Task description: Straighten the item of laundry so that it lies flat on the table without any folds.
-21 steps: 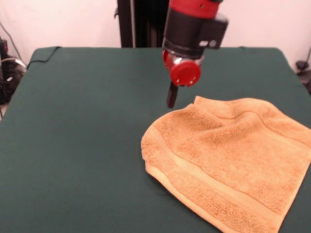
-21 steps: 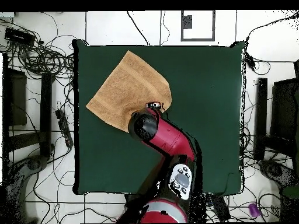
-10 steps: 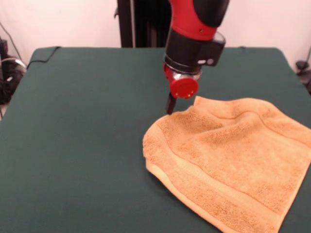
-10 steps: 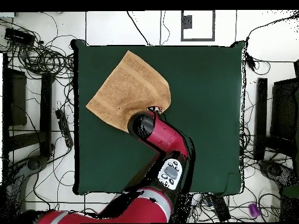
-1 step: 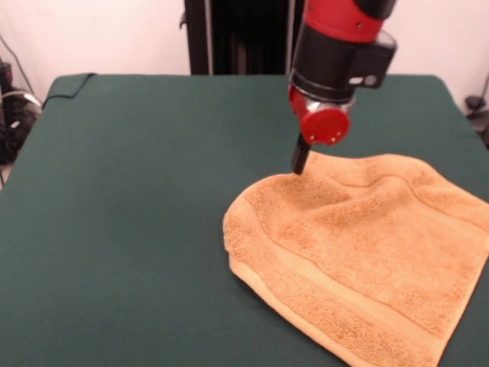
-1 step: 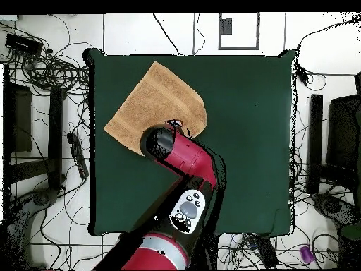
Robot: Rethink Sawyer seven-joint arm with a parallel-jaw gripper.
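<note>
Front view first, sweeping from the left: the bench (image 5: 130,191) is showing nothing but bare green cloth across its whole left half, and then the towel (image 5: 359,252) is coming into the picture, sprawled over the right side and running off the right edge. It is lying open but not flat, with a rounded, doubled-under edge bulging toward the middle of the bench and a woven band running diagonally along that lower left side. The gripper (image 5: 299,162) is hanging right at the towel's far corner, the dark tip well above the cloth where the edge humps up. Only one dark tip is showing beneath the red cap, so I cannot tell whether the fingers are apart or together. From that tip the towel is spreading toward the camera and to the right, which looks like the relation everything turns on: pulling that tucked edge outward, away from the towel's body, would likely be what opens it. Overhead, the towel (image 6: 151,106) is sitting in one corner region of the bench with the arm covering its nearest edge.
</note>
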